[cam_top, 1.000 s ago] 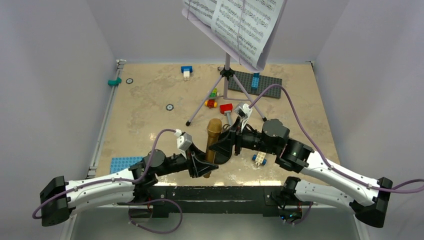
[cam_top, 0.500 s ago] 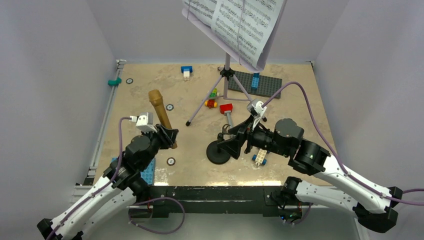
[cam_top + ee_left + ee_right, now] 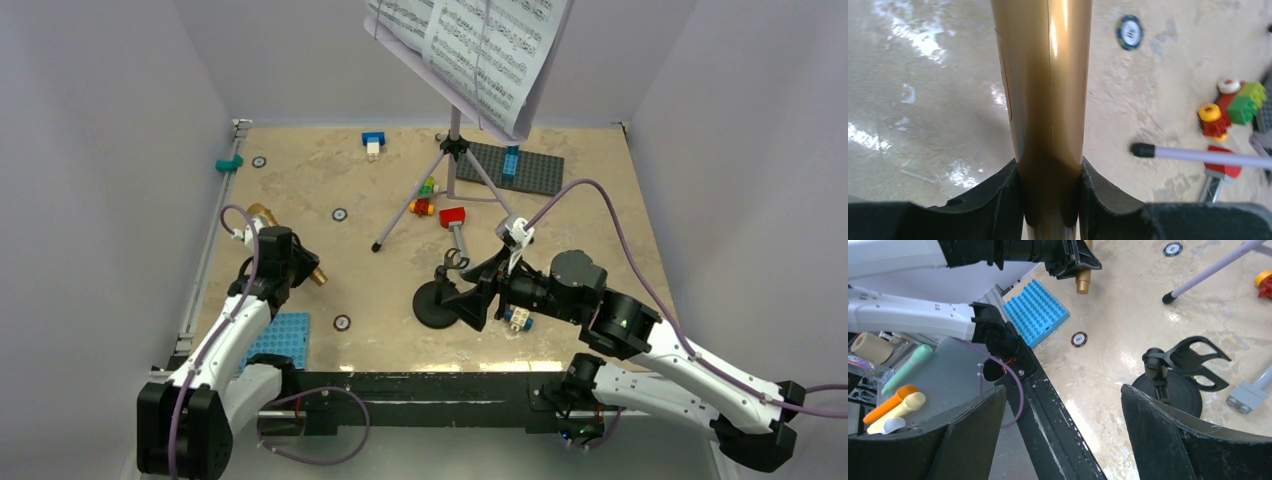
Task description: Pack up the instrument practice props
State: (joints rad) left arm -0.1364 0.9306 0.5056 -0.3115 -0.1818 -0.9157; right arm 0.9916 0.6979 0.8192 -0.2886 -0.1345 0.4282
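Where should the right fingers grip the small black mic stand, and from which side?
The mic stand's short upright post, below the forked clip, from the near right where the open right gripper faces it: the round base lies flat and wide; the post is slim.

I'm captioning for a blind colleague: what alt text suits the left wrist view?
A gold microphone, clamped in the left gripper, runs up the frame's centre above a beige table. To its right are a lavender music stand leg with a black tip and coloured toy bricks.
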